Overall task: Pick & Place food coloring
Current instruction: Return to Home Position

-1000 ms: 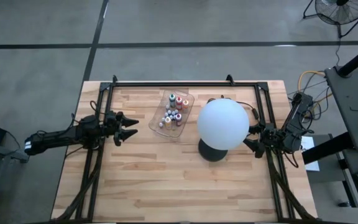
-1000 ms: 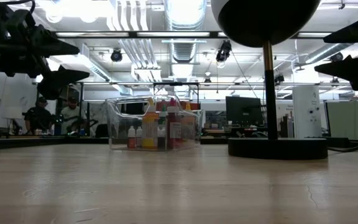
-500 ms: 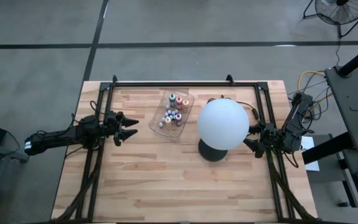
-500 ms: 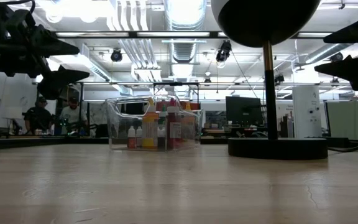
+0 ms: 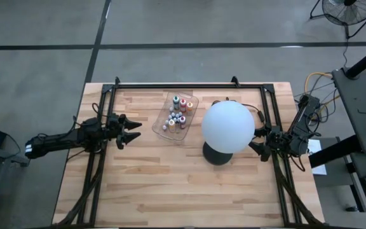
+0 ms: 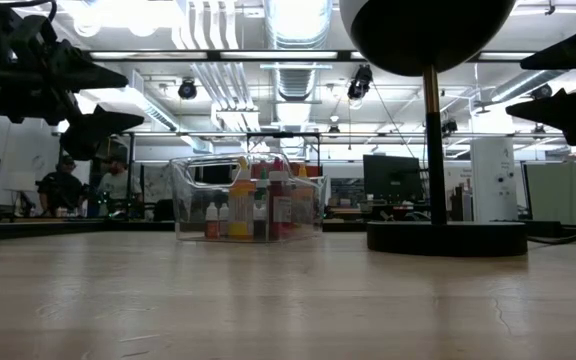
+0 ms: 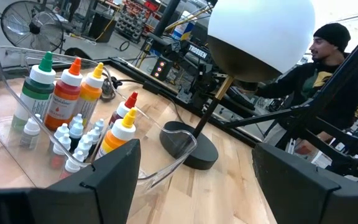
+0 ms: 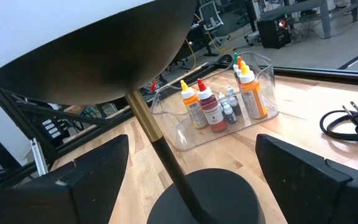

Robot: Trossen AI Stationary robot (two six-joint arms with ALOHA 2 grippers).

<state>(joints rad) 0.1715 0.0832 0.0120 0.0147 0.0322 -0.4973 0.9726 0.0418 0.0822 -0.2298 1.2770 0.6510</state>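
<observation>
Food coloring bottles (image 5: 177,113) are all sitting in the clear bin (image 5: 194,100), left gripper (image 5: 134,131) and right gripper (image 5: 257,147) are hanging wide open, holding nothing (job's looking done).

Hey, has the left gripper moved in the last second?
No. From above, the open left gripper keeps the same gap to the clear plastic tray of food coloring bottles; the right gripper waits at the right edge.

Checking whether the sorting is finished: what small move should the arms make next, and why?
Probably no new reach, just settle both arms at rest. The food coloring bottles appear all inside the clear tray, none on the table, and the left gripper and right gripper hang open and empty at its sides.
</observation>
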